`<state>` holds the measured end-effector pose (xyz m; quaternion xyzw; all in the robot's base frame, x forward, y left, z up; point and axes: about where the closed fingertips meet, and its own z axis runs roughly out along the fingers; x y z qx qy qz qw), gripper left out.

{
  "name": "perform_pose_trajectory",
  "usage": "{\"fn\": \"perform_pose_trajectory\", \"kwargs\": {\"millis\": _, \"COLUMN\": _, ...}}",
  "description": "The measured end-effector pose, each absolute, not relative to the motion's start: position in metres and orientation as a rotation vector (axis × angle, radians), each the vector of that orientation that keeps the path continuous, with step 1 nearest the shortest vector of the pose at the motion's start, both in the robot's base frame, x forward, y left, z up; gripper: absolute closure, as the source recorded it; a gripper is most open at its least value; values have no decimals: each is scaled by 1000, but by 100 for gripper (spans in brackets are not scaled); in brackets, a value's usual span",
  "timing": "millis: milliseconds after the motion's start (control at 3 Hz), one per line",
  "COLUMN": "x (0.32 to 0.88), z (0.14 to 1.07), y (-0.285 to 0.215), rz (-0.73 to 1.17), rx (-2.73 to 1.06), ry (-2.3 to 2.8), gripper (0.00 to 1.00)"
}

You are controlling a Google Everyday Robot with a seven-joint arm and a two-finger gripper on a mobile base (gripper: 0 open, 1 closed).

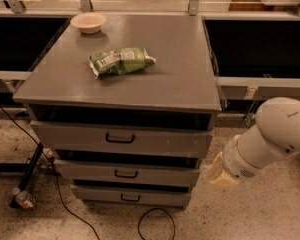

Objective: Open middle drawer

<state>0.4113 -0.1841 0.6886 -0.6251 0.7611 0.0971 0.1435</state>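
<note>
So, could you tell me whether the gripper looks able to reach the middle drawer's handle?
Probably yes. The gripper hangs just right of the cabinet, about level with the middle drawer, and nothing blocks the front where its handle sits; it would need to swing round to face it.

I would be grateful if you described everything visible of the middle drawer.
The middle drawer is the second of three in the grey cabinet: a flat, grey-painted front, wood by its look, with a small black bar handle at its centre. It looks shut; no interior shows, only a dark gap above the front. It sits level. Nothing appears to touch it: the claw hangs at its height just off the front's right end, away from the handle.
</note>
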Motion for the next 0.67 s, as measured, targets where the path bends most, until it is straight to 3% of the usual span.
{"fn": "perform_pose_trajectory", "kwargs": {"millis": 667, "x": 456, "z": 646, "y": -148, "rz": 384, "rx": -1649, "ry": 2142, "gripper": 100}}
